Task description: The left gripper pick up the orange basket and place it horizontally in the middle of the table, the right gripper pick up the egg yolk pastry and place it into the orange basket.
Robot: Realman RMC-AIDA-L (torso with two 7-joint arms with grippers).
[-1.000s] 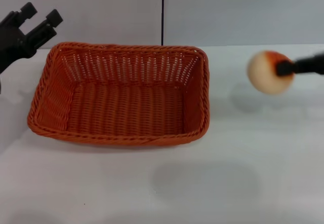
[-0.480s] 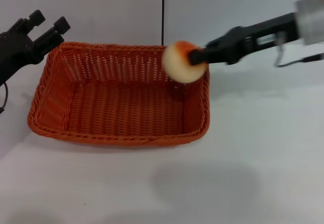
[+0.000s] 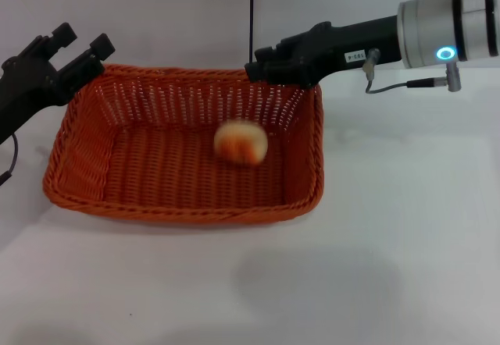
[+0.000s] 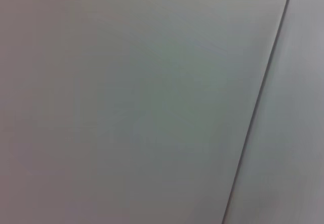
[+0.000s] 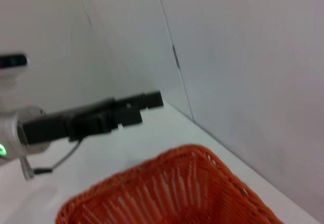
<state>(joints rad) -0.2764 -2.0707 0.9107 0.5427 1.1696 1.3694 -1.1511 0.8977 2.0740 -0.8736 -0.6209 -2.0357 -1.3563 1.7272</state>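
Note:
The orange basket (image 3: 180, 214) lies lengthwise across the middle of the white table (image 3: 391, 267). Inside it, the egg yolk pastry (image 3: 241, 142) shows as a blurred cream and orange ball, right of centre, free of any gripper. My right gripper (image 3: 255, 69) hovers above the basket's back right rim, open, holding nothing. Just beyond the basket's back left corner, my left gripper (image 3: 82, 42) is raised, open and empty. The right wrist view shows one corner of the basket (image 5: 167, 183) with the left gripper (image 5: 152, 100) beyond it.
A grey wall with a dark vertical seam (image 3: 251, 9) stands behind the table. The left wrist view shows only this wall and the seam (image 4: 258, 102). Bare tabletop lies in front of the basket and to its right.
The right gripper carried the pastry leftward from the table's right side to over the basket and let it go. The pastry now drops inside the basket. The left gripper drifted slightly right.

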